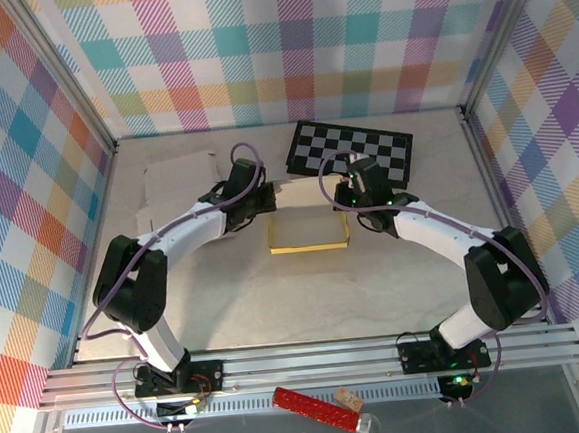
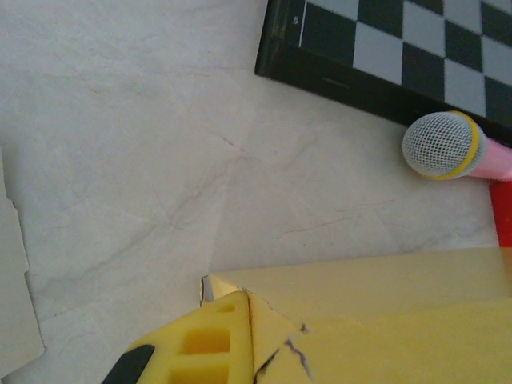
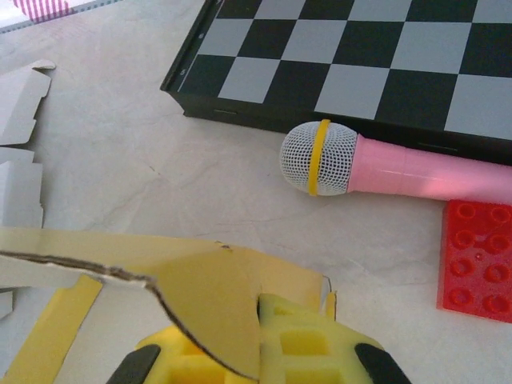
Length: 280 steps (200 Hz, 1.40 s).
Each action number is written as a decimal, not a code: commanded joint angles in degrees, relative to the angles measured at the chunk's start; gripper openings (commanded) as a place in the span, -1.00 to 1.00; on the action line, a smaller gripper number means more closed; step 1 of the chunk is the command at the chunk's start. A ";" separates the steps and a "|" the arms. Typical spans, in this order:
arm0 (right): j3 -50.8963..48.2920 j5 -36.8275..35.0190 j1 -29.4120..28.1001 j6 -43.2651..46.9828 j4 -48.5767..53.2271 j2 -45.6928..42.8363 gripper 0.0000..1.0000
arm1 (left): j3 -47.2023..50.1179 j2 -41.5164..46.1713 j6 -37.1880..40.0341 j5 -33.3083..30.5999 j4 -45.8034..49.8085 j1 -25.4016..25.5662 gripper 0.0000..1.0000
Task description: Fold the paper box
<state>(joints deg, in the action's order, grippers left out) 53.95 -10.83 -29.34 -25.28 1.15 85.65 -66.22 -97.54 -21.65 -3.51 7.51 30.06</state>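
The paper box (image 1: 307, 225) is yellow card lying partly folded on the table's middle, its back wall raised. My left gripper (image 1: 266, 200) is shut on the box's back left corner. In the left wrist view one yellow finger (image 2: 204, 344) presses against the card (image 2: 384, 312) and the other is hidden behind it. My right gripper (image 1: 346, 200) is shut on the back right corner. In the right wrist view a torn-edged flap (image 3: 200, 296) stands pinched between its yellow fingers (image 3: 320, 344).
A black and white chessboard (image 1: 350, 152) lies just behind the box. A pink microphone (image 3: 376, 164) and a red toy brick (image 3: 476, 260) lie in front of the chessboard. Flat pale card sheets (image 1: 177, 185) sit at the back left. A red object (image 1: 315, 407) lies below the rail.
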 commanded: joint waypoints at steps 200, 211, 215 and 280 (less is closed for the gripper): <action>-2.61 12.41 -1.57 -32.31 33.35 -20.34 0.24 | 13.57 6.69 2.05 -17.88 -15.32 11.07 -1.00; -2.86 13.23 -1.59 -36.36 34.12 -22.37 0.24 | 13.12 6.16 2.39 -18.60 -14.99 11.48 -1.00; -2.97 13.44 -1.59 -37.85 34.37 -23.09 0.24 | 12.91 6.01 2.41 -18.91 -14.82 11.64 -1.00; 10.31 11.44 -0.72 -54.25 39.86 -19.26 0.22 | 12.88 5.60 2.79 -22.29 -14.06 13.08 -1.00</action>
<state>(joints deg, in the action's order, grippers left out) 56.86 0.69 -30.44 -71.59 37.82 62.24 -51.94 -91.50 -19.70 -23.11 -7.55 42.39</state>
